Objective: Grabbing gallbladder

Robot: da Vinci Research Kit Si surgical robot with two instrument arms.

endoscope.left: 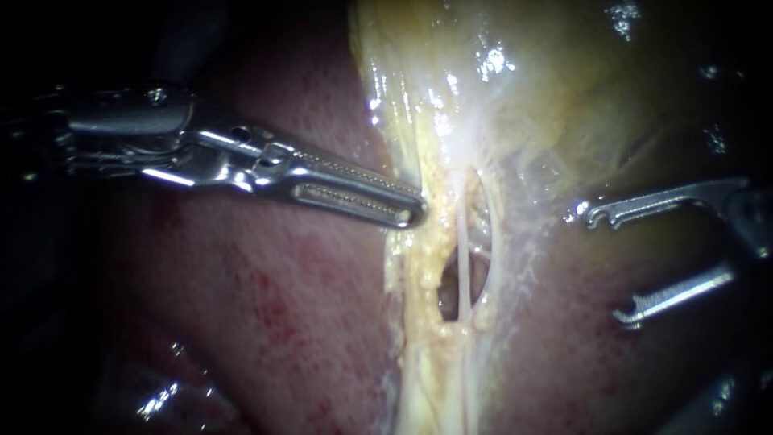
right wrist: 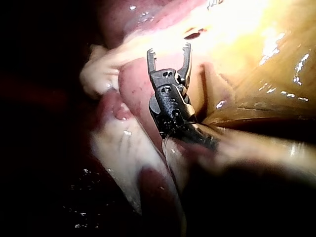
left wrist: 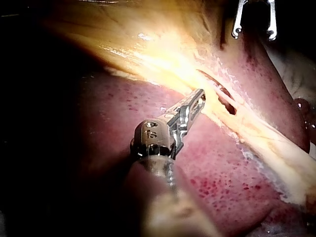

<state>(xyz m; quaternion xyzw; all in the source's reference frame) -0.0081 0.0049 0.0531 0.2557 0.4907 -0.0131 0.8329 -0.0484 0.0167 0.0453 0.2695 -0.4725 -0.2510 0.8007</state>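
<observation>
Two instruments flank the pale tube (endoscope.left: 462, 258), which runs through an opening in the yellow tissue.

Step in hand: approach. The gallbladder (endoscope.left: 564, 89), the glistening yellow mass above the tube, is not yet gripped.

Left instrument (endoscope.left: 407, 211): jaws lie together and hold nothing. The tip is at the fatty edge just left of the tube. Contact there seems likely, but glare leaves it unsure.

Right instrument (endoscope.left: 610, 264): jaws spread wide and empty, well to the right of the tube.

Next move, as judged: part the left jaws, carry them up from the tube onto the gallbladder wall and take a fold.

Room: the open liver (endoscope.left: 266, 306) left of the tube allows free travel. The opening's thin edges and the tube itself sit close to the left tip and ought to be avoided.
</observation>
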